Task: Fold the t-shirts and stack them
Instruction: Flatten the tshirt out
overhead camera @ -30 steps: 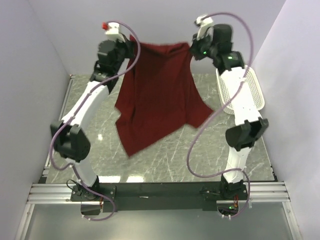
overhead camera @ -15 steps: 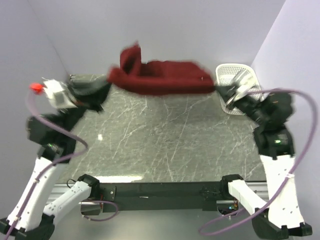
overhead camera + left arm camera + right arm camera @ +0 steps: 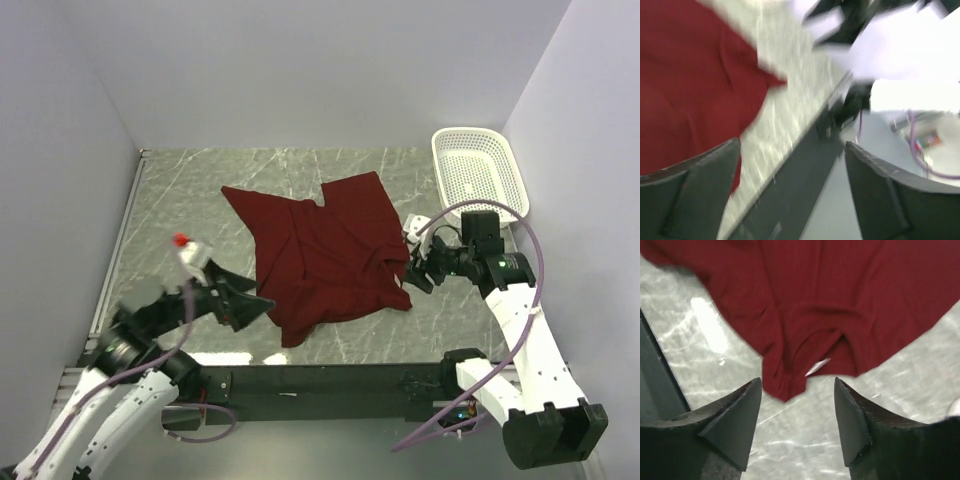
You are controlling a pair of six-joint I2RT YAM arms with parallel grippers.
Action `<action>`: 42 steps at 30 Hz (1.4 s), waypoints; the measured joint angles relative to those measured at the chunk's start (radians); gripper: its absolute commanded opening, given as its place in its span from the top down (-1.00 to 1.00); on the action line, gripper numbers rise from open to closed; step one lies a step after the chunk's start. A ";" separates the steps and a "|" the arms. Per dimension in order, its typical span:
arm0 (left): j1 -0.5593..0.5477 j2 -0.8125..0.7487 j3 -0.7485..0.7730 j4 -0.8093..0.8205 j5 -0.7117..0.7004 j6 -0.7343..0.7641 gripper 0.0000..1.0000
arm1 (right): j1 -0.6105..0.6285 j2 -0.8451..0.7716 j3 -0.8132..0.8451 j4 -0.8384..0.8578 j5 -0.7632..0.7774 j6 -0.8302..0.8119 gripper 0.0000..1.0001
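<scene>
The maroon t-shirt (image 3: 325,250) lies crumpled and partly spread on the marble table (image 3: 180,200), its neck end towards the right. In the right wrist view the shirt (image 3: 815,290) shows its collar and small white neck label (image 3: 817,366). My right gripper (image 3: 411,266) (image 3: 797,383) is open just off the neck edge, with only bare table and the cloth's tip between its fingers. At the shirt's near left corner my left gripper (image 3: 255,300) (image 3: 792,165) is wide open and holds nothing. The left wrist view is blurred, with the shirt (image 3: 690,85) at upper left.
A white mesh basket (image 3: 480,175) stands at the back right corner of the table. Grey walls close in the left, back and right. The black mounting rail (image 3: 320,382) runs along the near edge.
Both arms swung down from holding the shirt up at the back. Both grippers let go and the shirt now lies on the table. The arms have drawn back towards the near edge.
</scene>
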 measured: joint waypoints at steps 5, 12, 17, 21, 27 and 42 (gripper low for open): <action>-0.002 -0.047 0.154 0.011 -0.185 0.008 -0.93 | 0.000 0.038 0.099 0.004 -0.071 0.003 -0.41; -0.002 0.378 0.157 0.106 -0.439 -0.060 -0.82 | 0.000 0.276 0.166 0.185 -0.143 0.337 -0.36; 0.006 0.773 0.201 0.122 -0.568 -0.098 -0.69 | -0.002 0.451 0.185 0.246 -0.141 0.472 -0.35; 0.019 1.028 0.303 0.132 -0.623 -0.108 -0.41 | -0.010 0.478 0.183 0.258 -0.142 0.507 -0.34; 0.023 1.296 0.494 0.112 -0.695 -0.082 -0.08 | -0.023 0.477 0.180 0.272 -0.149 0.521 -0.34; 0.023 1.582 0.764 -0.013 -0.798 0.057 0.24 | -0.064 0.464 0.175 0.274 -0.171 0.521 -0.33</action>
